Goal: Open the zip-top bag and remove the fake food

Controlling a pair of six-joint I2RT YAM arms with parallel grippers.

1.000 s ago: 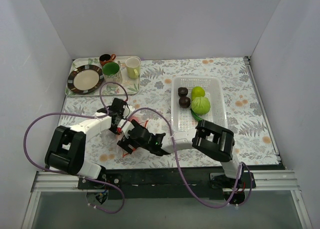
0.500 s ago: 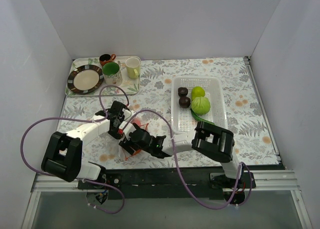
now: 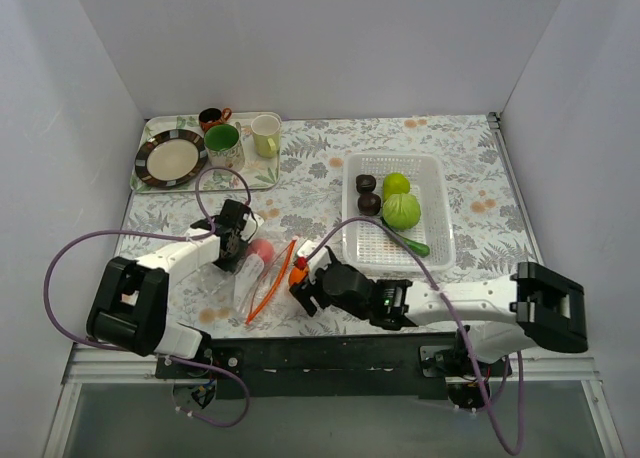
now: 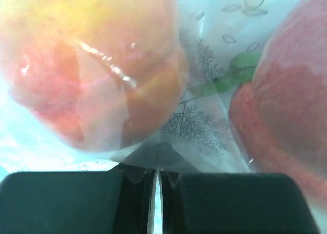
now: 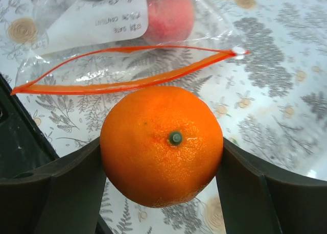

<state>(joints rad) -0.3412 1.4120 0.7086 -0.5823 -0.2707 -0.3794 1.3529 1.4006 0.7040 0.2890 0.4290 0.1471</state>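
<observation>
The clear zip-top bag (image 3: 252,276) lies on the table with its orange-red zip strip (image 5: 127,76) gaping open. My left gripper (image 3: 237,244) is shut on the bag's far, closed end (image 4: 204,142). A pink peach (image 5: 168,12) is still inside, pressed close to the left wrist camera (image 4: 92,65). My right gripper (image 5: 162,160) is shut on a toy orange (image 5: 162,144), held just outside the bag's mouth. In the top view the orange (image 3: 298,275) sits between the fingers, to the right of the zip strip.
A white perforated basket (image 3: 375,246) at the right holds two green fruits (image 3: 401,210), dark brown pieces (image 3: 368,201) and a green pod (image 3: 410,244). A tray (image 3: 262,175) at the back left carries a plate (image 3: 171,158) and mugs (image 3: 223,141).
My right gripper has drawn back out of the bag towards the right with the orange in it, and that arm's elbow swung right. The bag's open mouth now shows. My left gripper keeps its hold.
</observation>
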